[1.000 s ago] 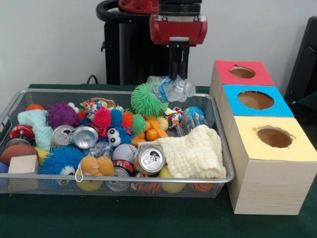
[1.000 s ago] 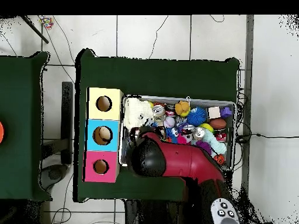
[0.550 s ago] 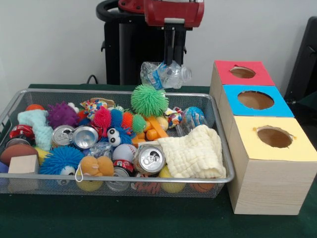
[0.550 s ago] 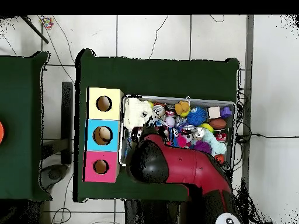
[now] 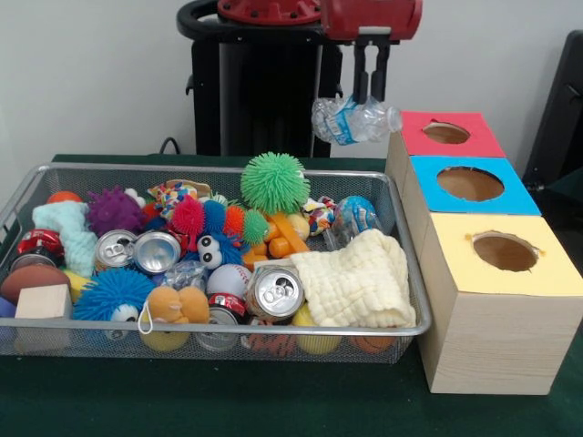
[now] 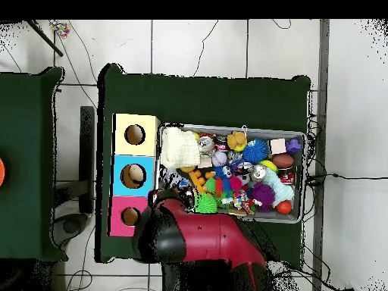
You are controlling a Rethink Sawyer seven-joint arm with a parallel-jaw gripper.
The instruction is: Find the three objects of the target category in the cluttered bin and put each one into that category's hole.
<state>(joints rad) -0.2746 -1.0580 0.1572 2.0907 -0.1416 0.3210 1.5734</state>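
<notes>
One crushed clear plastic bottle [image 5: 353, 120] hangs in the gripper [image 5: 371, 94], whose fingers are closed on its upper side, in the front view. It is held high, clear of the wire bin [image 5: 408, 300] and its toys, just beside the red box [image 5: 446, 135], presumably so it can be carried over that hole without snagging. Its long axis lies roughly level, cap end toward the boxes. From overhead, the red arm [image 6: 198, 236] covers the bottle and gripper; it reaches between the bin's corner and the red box, whose hole [image 6: 130, 217] shows at the arm's edge
</notes>
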